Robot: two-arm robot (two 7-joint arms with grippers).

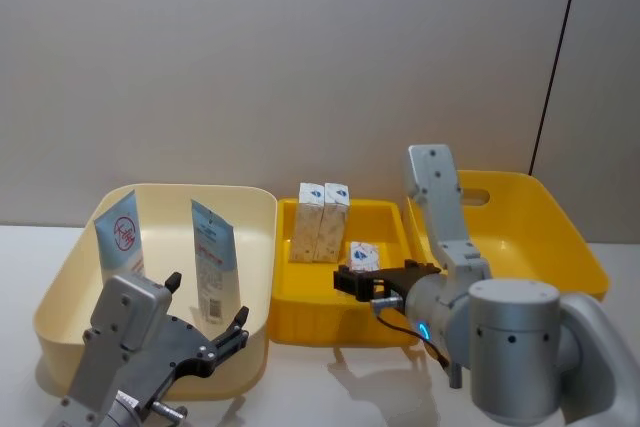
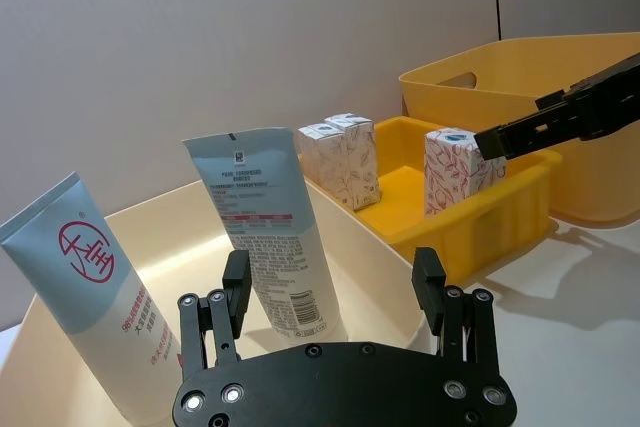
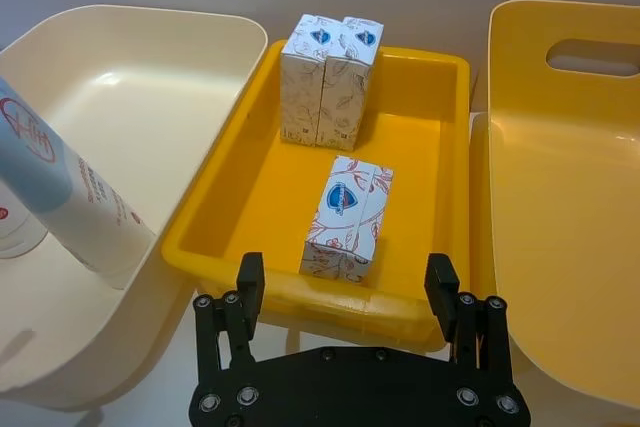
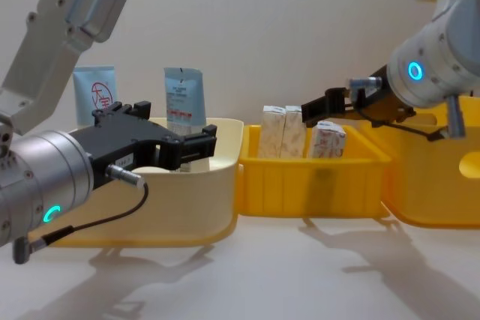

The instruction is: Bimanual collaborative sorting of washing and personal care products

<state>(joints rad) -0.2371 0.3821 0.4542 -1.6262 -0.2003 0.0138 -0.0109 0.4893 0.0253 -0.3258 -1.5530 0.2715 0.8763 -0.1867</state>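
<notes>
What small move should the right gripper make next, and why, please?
Probably ease the right gripper forward and down over the lone carton: its jaws are open and the carton stands straight ahead in the small yellow tray. The left gripper hovers by the cream bin.

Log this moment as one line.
left gripper open, at near rim of cream bin | right gripper open, near lone carton in yellow tray | two tubes in cream bin | carton pair at tray back
</notes>
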